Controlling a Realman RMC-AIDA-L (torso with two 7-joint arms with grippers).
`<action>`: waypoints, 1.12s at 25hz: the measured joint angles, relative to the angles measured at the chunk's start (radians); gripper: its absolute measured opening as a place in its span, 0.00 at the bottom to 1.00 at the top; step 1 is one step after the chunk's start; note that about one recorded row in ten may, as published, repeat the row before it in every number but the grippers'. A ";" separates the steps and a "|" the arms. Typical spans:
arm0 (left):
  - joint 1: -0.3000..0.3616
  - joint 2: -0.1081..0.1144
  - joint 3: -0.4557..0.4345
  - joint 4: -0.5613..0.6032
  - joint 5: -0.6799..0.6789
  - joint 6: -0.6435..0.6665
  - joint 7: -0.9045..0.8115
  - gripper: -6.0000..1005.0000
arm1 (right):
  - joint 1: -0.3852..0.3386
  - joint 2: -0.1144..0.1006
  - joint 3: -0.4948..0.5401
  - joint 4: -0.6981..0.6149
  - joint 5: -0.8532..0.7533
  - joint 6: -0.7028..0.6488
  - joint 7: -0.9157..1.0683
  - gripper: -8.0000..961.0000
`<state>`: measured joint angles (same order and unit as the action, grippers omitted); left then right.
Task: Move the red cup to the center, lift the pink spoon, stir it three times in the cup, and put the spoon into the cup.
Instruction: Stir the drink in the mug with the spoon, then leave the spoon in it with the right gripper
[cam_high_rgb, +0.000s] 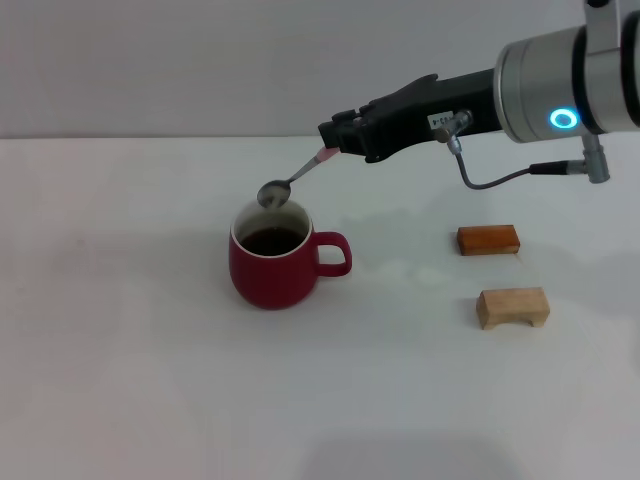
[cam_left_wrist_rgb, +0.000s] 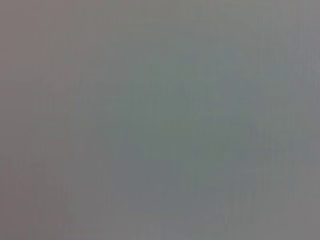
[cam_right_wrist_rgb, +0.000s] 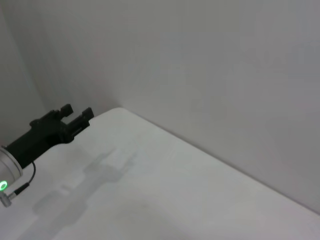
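Observation:
The red cup (cam_high_rgb: 272, 268) stands upright on the white table (cam_high_rgb: 120, 350), a little left of the middle, its handle pointing right and dark liquid inside. My right gripper (cam_high_rgb: 328, 142) reaches in from the upper right and is shut on the pink handle of the pink spoon (cam_high_rgb: 290, 182). The spoon slants down to the left, and its silver bowl hangs just above the cup's back rim, out of the liquid. My left gripper (cam_right_wrist_rgb: 75, 116) shows only in the right wrist view, far off over the table's edge, its fingers apart and empty.
An orange-brown block (cam_high_rgb: 489, 240) and a tan wooden block (cam_high_rgb: 513, 307) lie to the right of the cup, under the right arm. A plain wall rises behind the table. The left wrist view is a blank grey field.

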<state>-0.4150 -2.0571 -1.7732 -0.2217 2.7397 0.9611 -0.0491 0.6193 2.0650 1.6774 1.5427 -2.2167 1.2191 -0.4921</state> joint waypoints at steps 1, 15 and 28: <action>0.000 0.000 0.000 0.000 0.000 0.000 0.000 0.67 | 0.023 -0.001 0.012 -0.028 0.002 0.015 0.000 0.15; 0.001 0.000 0.000 -0.006 0.000 0.002 0.000 0.67 | 0.155 -0.014 0.080 -0.177 -0.026 0.088 0.006 0.15; -0.001 0.000 0.000 -0.001 0.000 0.007 -0.001 0.67 | 0.269 -0.032 0.086 -0.342 -0.031 0.105 -0.012 0.15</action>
<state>-0.4161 -2.0571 -1.7732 -0.2231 2.7396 0.9676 -0.0502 0.8880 2.0328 1.7631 1.2012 -2.2475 1.3245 -0.5037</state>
